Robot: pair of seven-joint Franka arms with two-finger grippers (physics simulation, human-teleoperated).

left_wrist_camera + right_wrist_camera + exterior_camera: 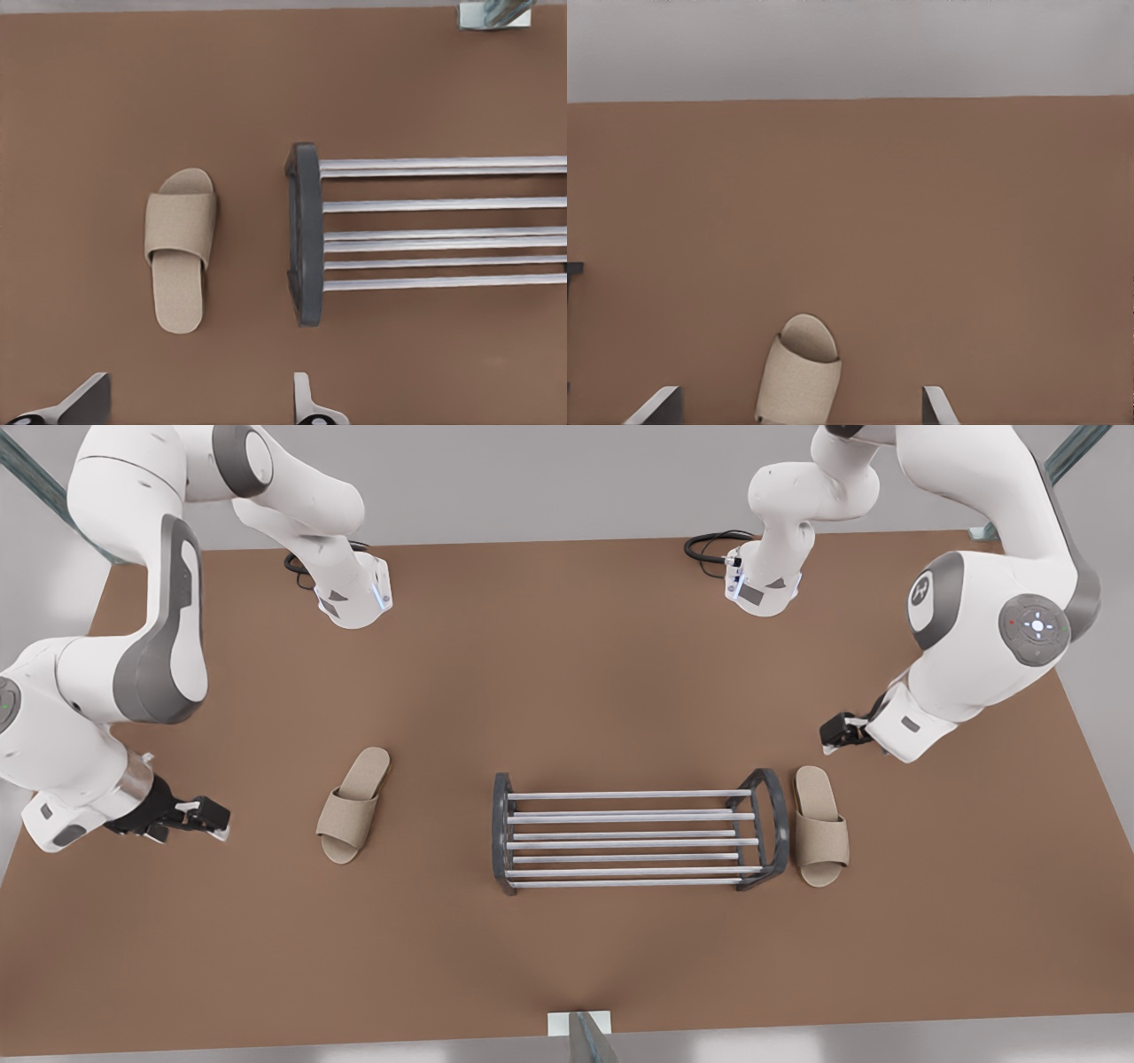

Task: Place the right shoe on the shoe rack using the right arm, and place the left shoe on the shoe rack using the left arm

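The shoe rack [503, 833], silver bars between dark end frames, stands mid-table with nothing on it. One beige slipper, the left shoe [819, 825], lies flat just beside the rack's end on the front view's right. My left gripper [842, 732] hovers open behind it, apart from it. In the left wrist view, the left shoe [181, 251] lies next to the rack's end frame [306, 235]. The right shoe [354, 804] lies on the front view's left, well off the rack. My right gripper [208, 815] is open beside it, with the right shoe [799, 376] ahead between the fingertips [666, 400].
Both arm bases with black cables [709, 542] stand at the table's back edge. A white block [578, 1023] sits at the middle of the front edge. Brown tabletop [567, 691] lies open behind and in front of the rack.
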